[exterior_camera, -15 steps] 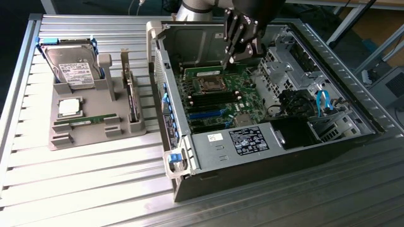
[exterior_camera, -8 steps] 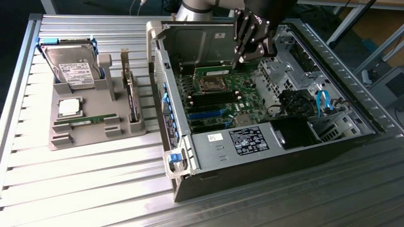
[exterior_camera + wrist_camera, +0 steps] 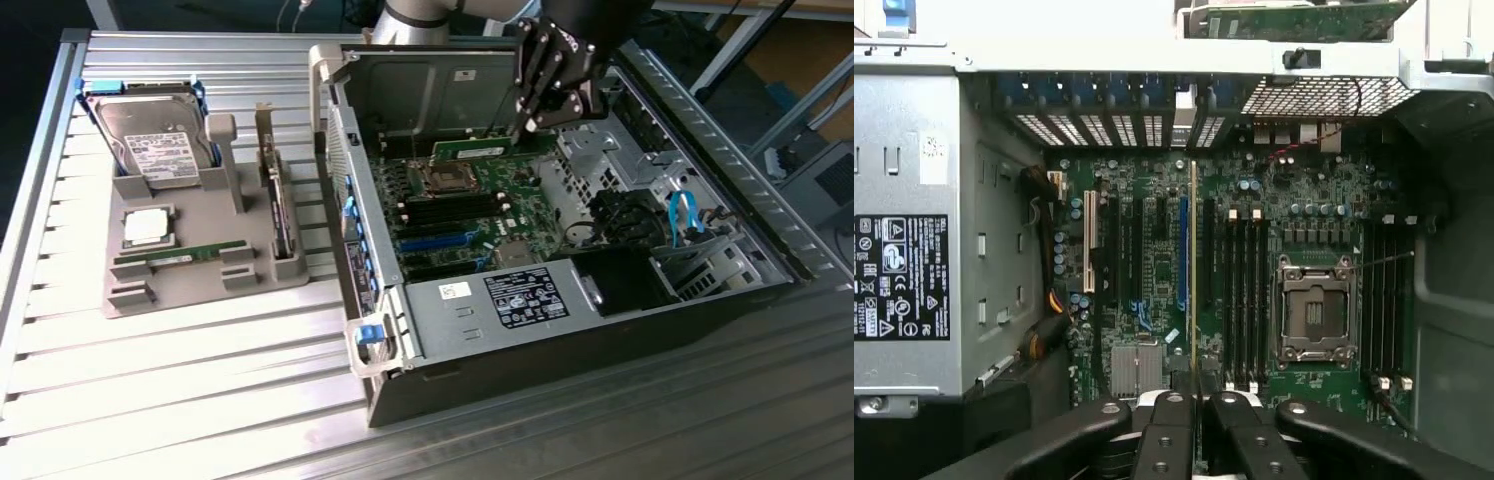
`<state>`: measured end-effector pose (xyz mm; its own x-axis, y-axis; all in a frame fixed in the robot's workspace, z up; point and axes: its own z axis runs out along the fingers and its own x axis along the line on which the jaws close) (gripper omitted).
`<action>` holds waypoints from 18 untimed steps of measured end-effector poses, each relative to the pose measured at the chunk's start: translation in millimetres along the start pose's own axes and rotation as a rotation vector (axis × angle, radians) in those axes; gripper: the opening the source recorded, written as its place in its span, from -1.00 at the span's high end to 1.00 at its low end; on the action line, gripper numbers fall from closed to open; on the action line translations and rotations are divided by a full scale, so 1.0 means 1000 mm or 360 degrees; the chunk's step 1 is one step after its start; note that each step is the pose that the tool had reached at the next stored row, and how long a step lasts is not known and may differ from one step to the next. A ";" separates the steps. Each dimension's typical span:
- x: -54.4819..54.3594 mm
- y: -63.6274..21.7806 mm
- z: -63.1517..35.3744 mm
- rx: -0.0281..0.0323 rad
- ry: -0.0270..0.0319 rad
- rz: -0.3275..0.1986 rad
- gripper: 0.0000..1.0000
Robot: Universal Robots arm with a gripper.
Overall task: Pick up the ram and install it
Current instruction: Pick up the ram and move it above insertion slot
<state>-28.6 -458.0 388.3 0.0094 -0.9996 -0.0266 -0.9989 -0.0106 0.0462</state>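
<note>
Now holding the ram (image 3: 471, 150) between narrow-set fingers (image 3: 1172, 425), hovering over memory slots (image 3: 1242, 300) beneath them. Seemingly mid-install, needing its edge squared to a slot.

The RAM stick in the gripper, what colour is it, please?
The RAM stick is green, clearest in the exterior view.

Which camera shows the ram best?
The exterior view: the ram shows its long green side, held by the tool over the open case. In the wrist view it is edge-on, a thin line.
</note>
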 end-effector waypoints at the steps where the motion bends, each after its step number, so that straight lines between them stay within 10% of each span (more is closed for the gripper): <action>1: 0.000 -0.0038 -0.0002 -0.00001 0.00001 0.0000 0.75; 18: -0.012 -0.0044 0.0003 0.00001 0.00000 0.0000 0.75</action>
<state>-24.4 -446.4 388.2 0.0094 -0.9996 -0.0266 -0.9989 -0.0106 0.0461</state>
